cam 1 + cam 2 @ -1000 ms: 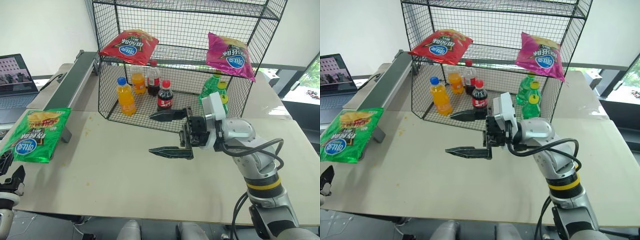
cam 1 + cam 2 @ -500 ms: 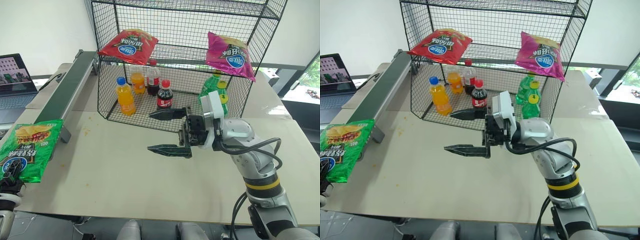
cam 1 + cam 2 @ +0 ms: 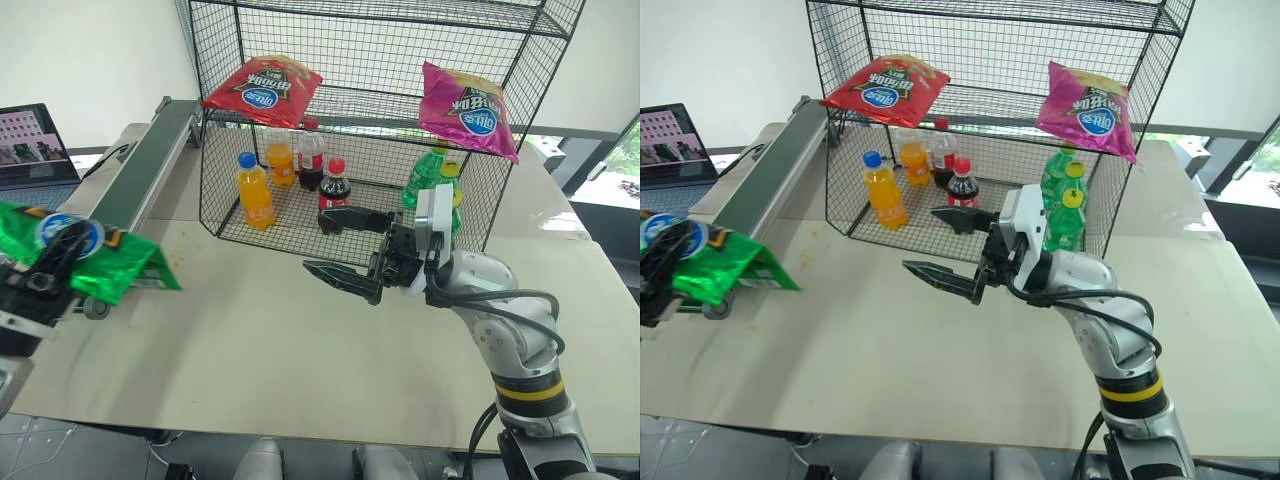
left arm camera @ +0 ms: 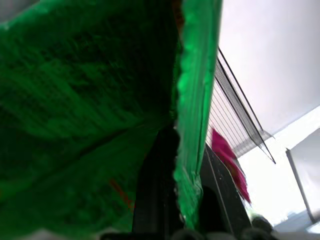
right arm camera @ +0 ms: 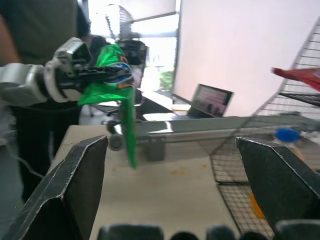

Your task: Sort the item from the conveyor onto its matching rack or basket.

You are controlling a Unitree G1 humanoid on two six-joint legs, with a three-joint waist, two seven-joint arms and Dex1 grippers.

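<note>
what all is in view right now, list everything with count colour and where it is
snack bag: 1, green, held up off the table at the near end of the conveyor
conveyor: 1, dark green belt in grey frame, along the table's left side
rack: 1, black wire mesh, at the back of the table
chip bags on the rack's shelf: 2, red at left, magenta at right
bottles under the shelf: orange drinks, dark colas, green ones; exact count unclear
laptop: 1, dark, open, far left
table: 1, beige
person: 1, dark top, behind the left arm in the right wrist view
left gripper: shut on the snack bag
right gripper: open, mid-table in front of the rack
</note>
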